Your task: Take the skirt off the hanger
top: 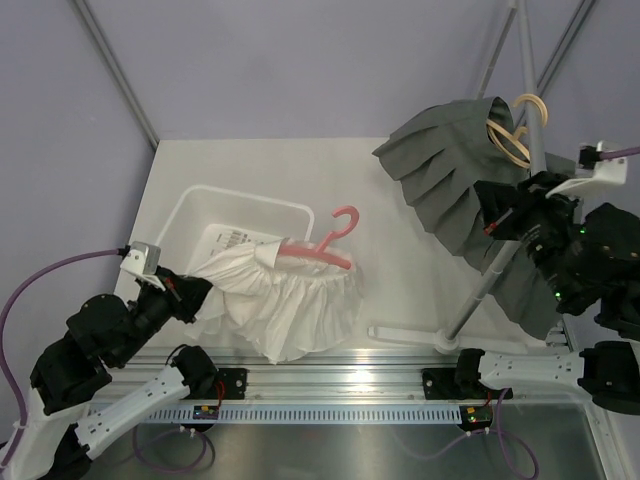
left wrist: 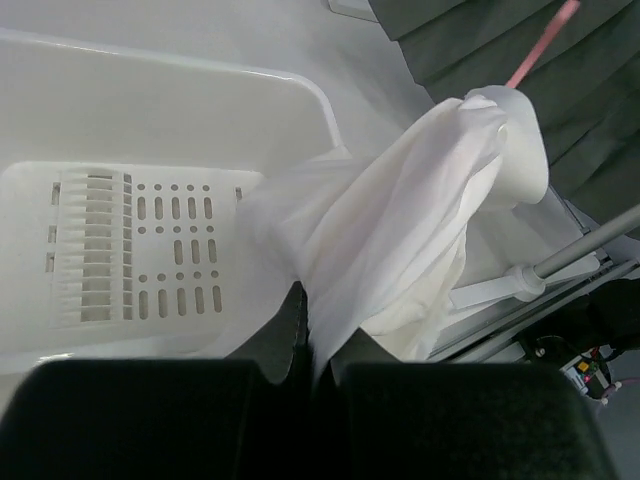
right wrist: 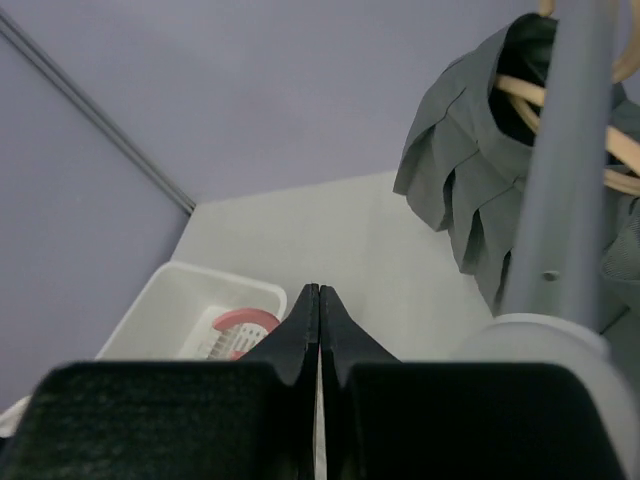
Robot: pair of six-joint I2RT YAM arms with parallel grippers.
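A white skirt (top: pixel 290 300) hangs on a pink hanger (top: pixel 335 240) and lies draped over the near right corner of a white basket (top: pixel 215 205). My left gripper (top: pixel 197 296) is shut on the skirt's left edge; in the left wrist view the white cloth (left wrist: pixel 400 230) runs out from between the closed fingers (left wrist: pixel 290 325), and the pink hanger (left wrist: pixel 540 45) pokes out at the top. My right gripper (top: pixel 485 210) is shut and empty, held in the air next to the grey skirt. It is well clear of the white skirt and also shows in the right wrist view (right wrist: pixel 319 300).
A grey pleated skirt (top: pixel 460 170) hangs on a wooden hanger (top: pixel 515 130) from a metal rack pole (top: pixel 495 265) at the right, with the rack's white foot (top: pixel 405 335) near the front edge. The basket's slotted floor (left wrist: pixel 130 250) is bare.
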